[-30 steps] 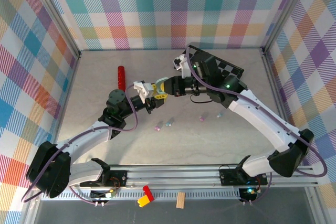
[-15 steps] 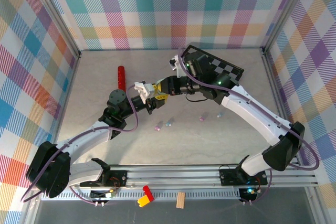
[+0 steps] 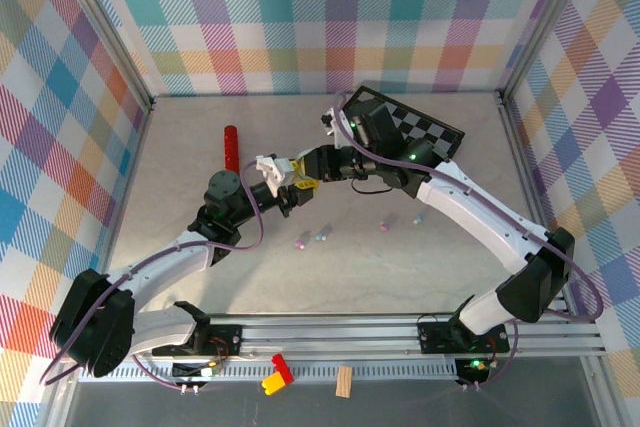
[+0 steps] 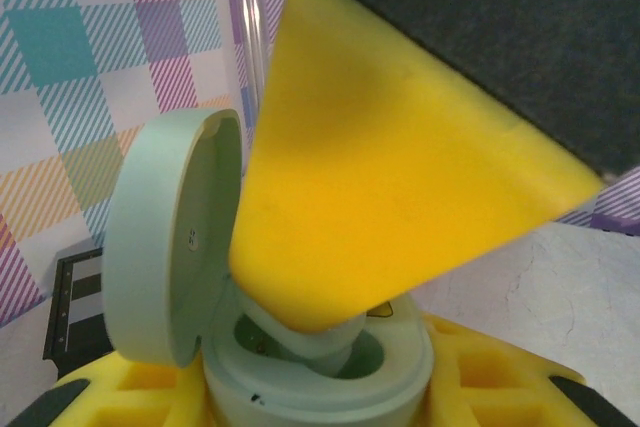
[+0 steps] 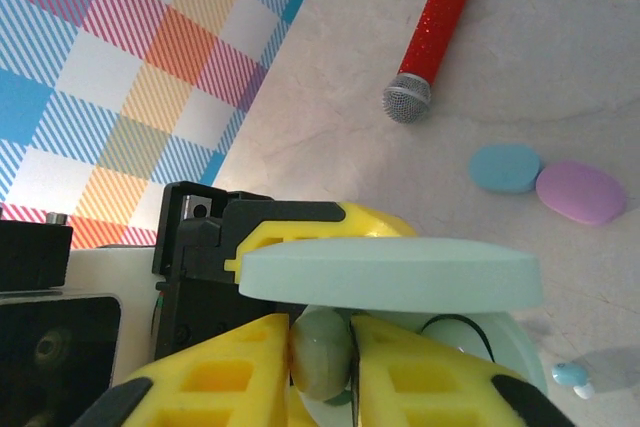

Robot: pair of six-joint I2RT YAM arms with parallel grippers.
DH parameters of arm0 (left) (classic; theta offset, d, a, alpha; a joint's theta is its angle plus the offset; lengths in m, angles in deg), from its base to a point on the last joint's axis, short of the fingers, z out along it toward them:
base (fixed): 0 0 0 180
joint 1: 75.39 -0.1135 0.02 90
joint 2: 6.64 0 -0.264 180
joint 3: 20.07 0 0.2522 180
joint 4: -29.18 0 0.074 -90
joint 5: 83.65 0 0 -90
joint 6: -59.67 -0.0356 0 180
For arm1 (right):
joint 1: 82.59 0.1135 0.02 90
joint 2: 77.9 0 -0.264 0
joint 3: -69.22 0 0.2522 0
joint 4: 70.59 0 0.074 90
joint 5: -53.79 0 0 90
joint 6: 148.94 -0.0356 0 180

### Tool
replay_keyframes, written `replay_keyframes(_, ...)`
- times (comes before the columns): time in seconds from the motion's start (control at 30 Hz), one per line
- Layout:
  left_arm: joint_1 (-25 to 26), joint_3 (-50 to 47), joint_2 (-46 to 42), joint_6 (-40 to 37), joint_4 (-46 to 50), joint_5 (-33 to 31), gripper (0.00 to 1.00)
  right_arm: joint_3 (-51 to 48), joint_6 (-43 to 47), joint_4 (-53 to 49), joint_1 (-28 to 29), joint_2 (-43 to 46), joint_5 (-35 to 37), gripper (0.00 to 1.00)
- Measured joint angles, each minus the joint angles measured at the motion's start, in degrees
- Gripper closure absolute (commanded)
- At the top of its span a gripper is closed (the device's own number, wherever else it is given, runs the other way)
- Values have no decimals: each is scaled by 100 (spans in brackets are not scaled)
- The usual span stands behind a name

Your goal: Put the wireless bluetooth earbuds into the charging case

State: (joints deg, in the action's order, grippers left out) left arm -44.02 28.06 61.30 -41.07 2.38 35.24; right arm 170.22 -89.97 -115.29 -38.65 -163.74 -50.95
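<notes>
Case: mint charging case, clamped in my left hand and held up off the worktop, its lid swung open.
Right hand: my right hand pinches a mint earbud, a finger pressed to each side, right at the case's mouth.
Left wrist view: a yellow finger of my right hand reaches down into the well (the bud's pale end shows beneath it).
Right wrist view: the lid edge-on; beyond it on the worktop a red glitter microphone, with a blue pebble case and a purple one side by side.
Top view: loose earbuds scattered nearer the bases than both hands, apart from the case.
Room: pale marbled worktop, plaid walls, checkered board at the back.
Open room: bare worktop to the left of the microphone; metal rail along the near edge.
</notes>
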Motion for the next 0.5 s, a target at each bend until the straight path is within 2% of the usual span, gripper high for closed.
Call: replay_keyframes(0.5,2,7,70,81,-15,-2,68,22,4,-166,26,98,247,64)
